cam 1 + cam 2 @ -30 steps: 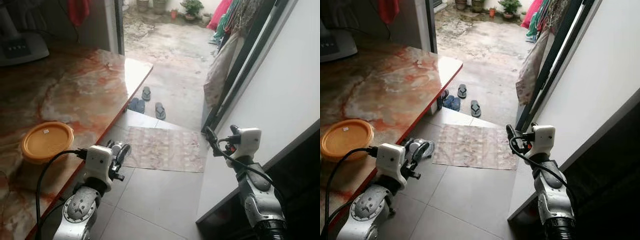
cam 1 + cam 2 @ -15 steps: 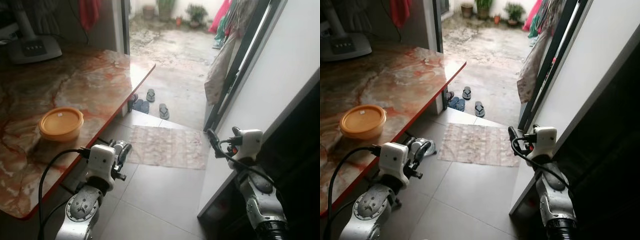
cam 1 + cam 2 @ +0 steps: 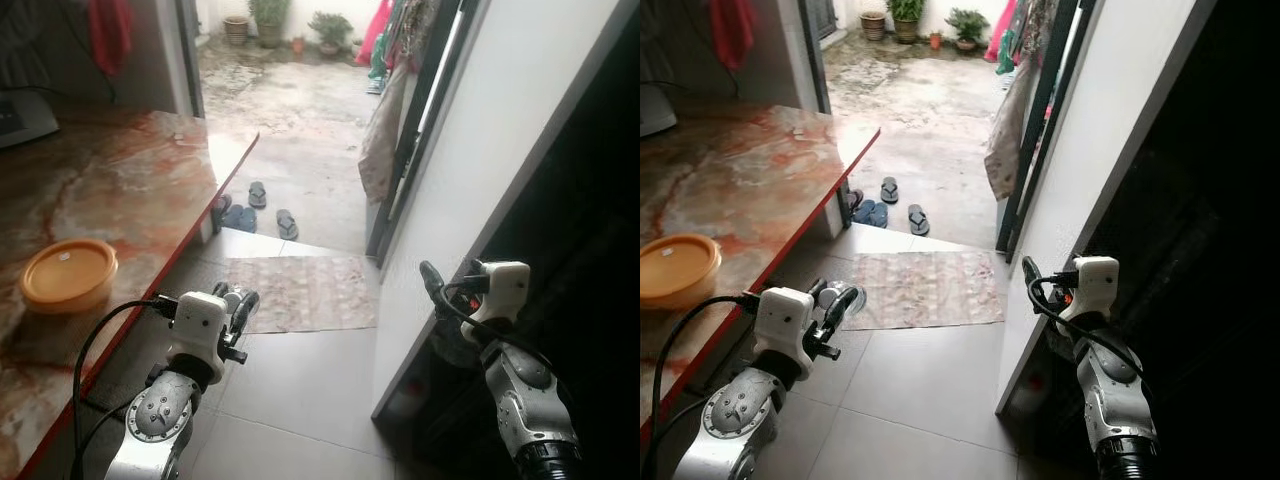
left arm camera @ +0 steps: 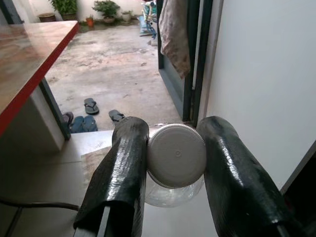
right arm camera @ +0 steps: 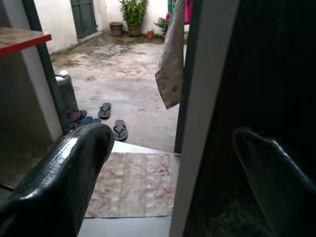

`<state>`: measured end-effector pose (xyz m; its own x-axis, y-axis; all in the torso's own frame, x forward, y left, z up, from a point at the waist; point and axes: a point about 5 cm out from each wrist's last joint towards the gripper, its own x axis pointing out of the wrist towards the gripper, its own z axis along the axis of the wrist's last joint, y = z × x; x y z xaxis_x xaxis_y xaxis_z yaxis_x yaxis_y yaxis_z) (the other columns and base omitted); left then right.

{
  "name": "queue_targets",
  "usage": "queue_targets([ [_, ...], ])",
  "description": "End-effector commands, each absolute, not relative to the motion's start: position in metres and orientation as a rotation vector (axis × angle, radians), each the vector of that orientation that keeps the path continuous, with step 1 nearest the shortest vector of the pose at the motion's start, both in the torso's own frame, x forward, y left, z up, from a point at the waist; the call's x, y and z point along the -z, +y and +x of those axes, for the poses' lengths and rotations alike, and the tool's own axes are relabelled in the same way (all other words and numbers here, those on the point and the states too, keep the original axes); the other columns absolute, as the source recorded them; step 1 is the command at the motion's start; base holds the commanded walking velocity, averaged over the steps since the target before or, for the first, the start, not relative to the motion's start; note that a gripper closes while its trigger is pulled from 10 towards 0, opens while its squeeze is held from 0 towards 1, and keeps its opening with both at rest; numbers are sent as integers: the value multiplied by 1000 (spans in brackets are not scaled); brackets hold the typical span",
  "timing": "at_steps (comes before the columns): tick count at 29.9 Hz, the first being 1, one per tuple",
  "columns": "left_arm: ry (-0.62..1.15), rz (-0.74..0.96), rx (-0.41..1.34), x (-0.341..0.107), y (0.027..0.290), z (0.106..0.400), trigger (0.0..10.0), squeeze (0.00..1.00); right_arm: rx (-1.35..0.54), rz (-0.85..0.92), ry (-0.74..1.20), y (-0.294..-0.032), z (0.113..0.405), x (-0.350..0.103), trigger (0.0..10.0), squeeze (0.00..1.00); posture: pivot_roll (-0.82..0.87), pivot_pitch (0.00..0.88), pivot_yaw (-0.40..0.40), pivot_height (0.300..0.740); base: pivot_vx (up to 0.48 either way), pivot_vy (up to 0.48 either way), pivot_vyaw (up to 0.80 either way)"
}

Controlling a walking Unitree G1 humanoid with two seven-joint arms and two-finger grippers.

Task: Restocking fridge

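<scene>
My left gripper (image 3: 240,304) is held beside the table, shut on a clear plastic bottle. In the left wrist view its white cap (image 4: 176,157) sits pinched between the two black fingers (image 4: 123,168). My right gripper (image 3: 432,281) is open at the edge of the white fridge door (image 3: 480,150). In the right wrist view the door edge (image 5: 197,123) stands between its spread fingers (image 5: 64,182). The fridge's dark inside (image 3: 600,250) lies to the right of the door. An orange lidded container (image 3: 67,275) rests on the marble table (image 3: 120,190) to my left.
A patterned mat (image 3: 300,293) lies on the tiles ahead. Slippers (image 3: 250,205) sit on the concrete beyond it. A cloth (image 3: 385,130) hangs by the dark door frame. The doorway opens onto a wet courtyard with potted plants (image 3: 330,25). The table's red edge (image 3: 150,300) runs close to my left arm.
The whole view has swung to the right, and the dark fridge opening now takes up more of the right side. My right gripper stays at the door edge; my left still holds the bottle.
</scene>
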<state>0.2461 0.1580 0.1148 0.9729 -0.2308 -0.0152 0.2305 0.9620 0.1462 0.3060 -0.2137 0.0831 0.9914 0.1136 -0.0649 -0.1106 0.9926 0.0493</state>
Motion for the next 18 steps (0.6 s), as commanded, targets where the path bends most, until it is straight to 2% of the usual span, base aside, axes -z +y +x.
queue_targets([
  [1,0,137,203,-115,162,249,10000,0,-79,31,98,-223,303,-77,10000,0,84,49,-93,740,0,0,-756],
  [10,27,157,107,-106,181,252,10000,0,60,-19,285,-253,278,-35,10000,0,86,52,-94,740,0,0,-762],
  [12,51,175,71,-100,188,252,10000,0,88,-32,402,-259,264,-13,10000,0,82,51,-93,740,0,0,-763],
  [18,72,156,28,-91,195,252,10000,0,85,-17,577,-259,236,22,10000,0,79,50,-90,740,0,0,-754],
])
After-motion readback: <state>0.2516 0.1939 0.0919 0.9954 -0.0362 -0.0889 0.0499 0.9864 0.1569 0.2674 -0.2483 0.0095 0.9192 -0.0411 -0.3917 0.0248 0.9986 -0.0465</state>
